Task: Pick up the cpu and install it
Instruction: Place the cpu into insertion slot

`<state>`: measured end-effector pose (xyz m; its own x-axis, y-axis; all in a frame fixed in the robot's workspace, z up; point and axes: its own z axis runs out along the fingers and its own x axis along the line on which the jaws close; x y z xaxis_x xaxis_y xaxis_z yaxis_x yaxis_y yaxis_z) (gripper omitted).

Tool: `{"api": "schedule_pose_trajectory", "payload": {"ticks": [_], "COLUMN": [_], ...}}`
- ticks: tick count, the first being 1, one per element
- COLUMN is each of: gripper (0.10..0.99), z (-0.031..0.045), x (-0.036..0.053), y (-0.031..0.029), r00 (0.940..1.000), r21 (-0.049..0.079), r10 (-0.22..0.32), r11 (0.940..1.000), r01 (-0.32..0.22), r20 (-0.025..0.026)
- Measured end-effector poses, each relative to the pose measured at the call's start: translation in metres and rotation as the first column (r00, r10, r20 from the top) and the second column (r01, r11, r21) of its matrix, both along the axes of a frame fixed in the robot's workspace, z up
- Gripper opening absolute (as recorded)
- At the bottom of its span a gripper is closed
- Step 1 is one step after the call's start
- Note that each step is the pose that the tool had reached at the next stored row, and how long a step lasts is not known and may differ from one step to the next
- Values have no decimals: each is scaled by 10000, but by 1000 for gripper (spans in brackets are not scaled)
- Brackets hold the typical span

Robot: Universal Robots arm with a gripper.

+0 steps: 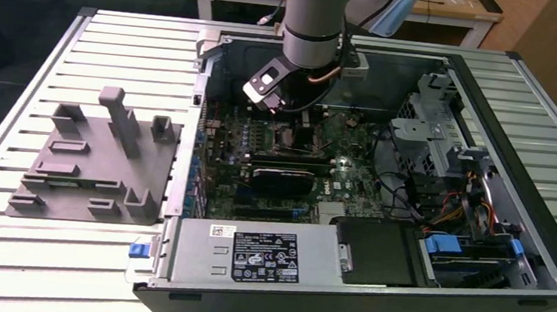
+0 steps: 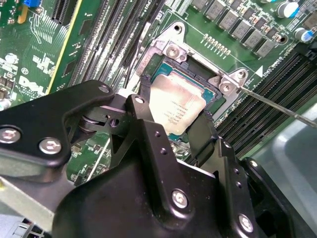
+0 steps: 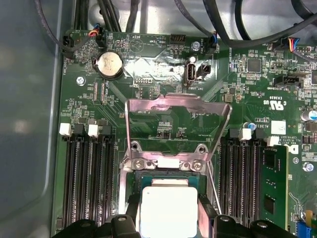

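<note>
Black robot gripper (image 2: 174, 116), fingers (image 2: 200, 141) clamped on the flat square silver-topped cpu (image 2: 178, 106), holds it at the open metal-framed socket (image 3: 163, 159), upper centre of the exterior view. Seemingly mid-install; seating needs level, square alignment.

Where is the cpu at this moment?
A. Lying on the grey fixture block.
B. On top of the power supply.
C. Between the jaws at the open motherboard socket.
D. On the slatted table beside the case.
C: in both wrist views the cpu sits between the jaws of the gripper, at the socket, whose metal plate is swung up.
</note>
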<state>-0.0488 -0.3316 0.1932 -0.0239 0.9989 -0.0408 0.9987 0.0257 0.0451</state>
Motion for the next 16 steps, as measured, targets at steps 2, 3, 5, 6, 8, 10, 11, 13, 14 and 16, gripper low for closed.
{"api": "schedule_pose_trajectory", "payload": {"ticks": [2,3,5,6,8,10,11,13,14,16], "gripper": [541,541,541,541,541,541,541,541,541,541], "z": [0,0,0,-2,-9,-12,-13,-15,-15,-16], "x": [-1,-1,-2,-2,-2,-3,-2,-2,-2,-1], "y": [0,0,0,0,0,-1,-1,0,0,1], "r00": [10000,10000,10000,10000,10000,10000,10000,10000,10000,10000], "r21": [7,7,7,9,7,4,5,10,10,14], "r10": [-4,-15,-39,-45,-56,-64,-65,-66,-66,-67], "r11": [10000,10000,10000,10000,10000,10000,10000,10000,10000,10000], "r01": [4,15,39,45,56,64,65,66,66,67], "r20": [0,1,-1,-1,-4,-5,-4,-1,-1,3]}}
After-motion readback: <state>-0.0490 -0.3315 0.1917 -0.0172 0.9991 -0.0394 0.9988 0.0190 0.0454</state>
